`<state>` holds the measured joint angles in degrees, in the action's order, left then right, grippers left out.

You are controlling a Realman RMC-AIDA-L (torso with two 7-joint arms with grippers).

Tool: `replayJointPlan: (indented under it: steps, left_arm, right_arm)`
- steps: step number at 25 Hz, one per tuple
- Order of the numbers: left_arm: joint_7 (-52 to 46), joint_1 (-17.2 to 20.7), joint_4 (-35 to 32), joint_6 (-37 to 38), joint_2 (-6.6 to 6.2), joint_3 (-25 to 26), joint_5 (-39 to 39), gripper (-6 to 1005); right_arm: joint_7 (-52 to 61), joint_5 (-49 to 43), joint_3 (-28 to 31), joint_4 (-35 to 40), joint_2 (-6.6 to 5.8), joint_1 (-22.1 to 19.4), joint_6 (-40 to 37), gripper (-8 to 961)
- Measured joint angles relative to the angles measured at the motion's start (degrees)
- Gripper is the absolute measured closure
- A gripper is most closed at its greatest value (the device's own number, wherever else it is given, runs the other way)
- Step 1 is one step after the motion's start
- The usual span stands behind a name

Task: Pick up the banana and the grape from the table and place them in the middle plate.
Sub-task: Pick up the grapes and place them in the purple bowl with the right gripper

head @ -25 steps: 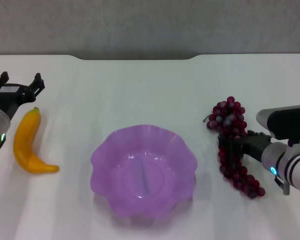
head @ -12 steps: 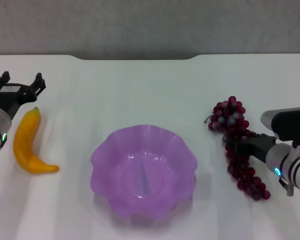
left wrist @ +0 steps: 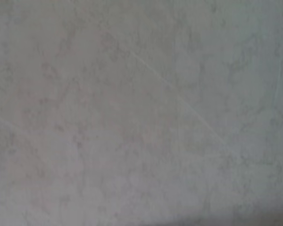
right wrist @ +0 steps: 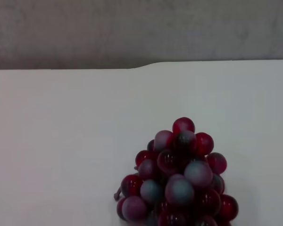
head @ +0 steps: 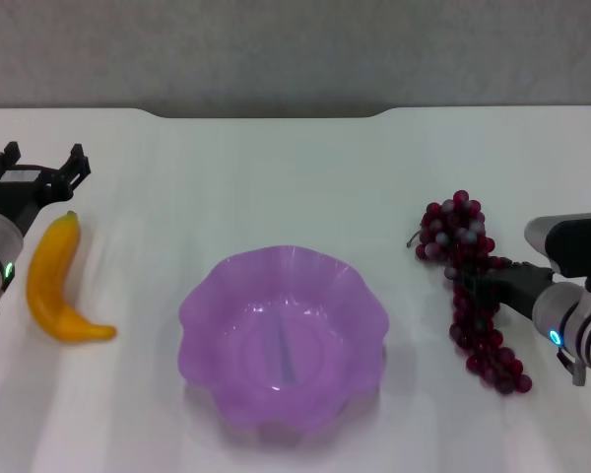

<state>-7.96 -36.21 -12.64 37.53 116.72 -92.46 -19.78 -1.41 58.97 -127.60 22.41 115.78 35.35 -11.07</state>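
Note:
The banana (head: 53, 282) lies on the white table (head: 276, 177) at the far left. My left gripper (head: 41, 166) hovers just behind its tip, open, with nothing between its fingers. The purple scalloped middle plate (head: 209, 296) sits in the centre with nothing in it. Right of it lies the grape (head: 471, 286), a long dark red bunch, and my right gripper (head: 485, 282) is closing on its middle from the right side. The right wrist view shows the bunch's far end (right wrist: 179, 181) close up. Only the grey backdrop behind the table fills the left wrist view.
The table's dark notched back edge (head: 276, 112) runs behind everything, also seen in the right wrist view (right wrist: 141, 66). White tabletop stretches between the plate and each fruit.
My right gripper has shifted to the right and the grape bunch has slid with it, away from the plate. The left gripper and the banana have stayed put.

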Motion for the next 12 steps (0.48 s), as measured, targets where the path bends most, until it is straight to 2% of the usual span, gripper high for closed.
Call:
replayJointPlan:
  steps: [12]
  left_arm:
    - [-0.04, 0.0, 0.08, 0.0, 0.0, 0.0, 0.0, 116]
  right_arm:
    - [-0.26, -0.31, -0.19, 0.01, -0.03, -0.11, -0.71, 465]
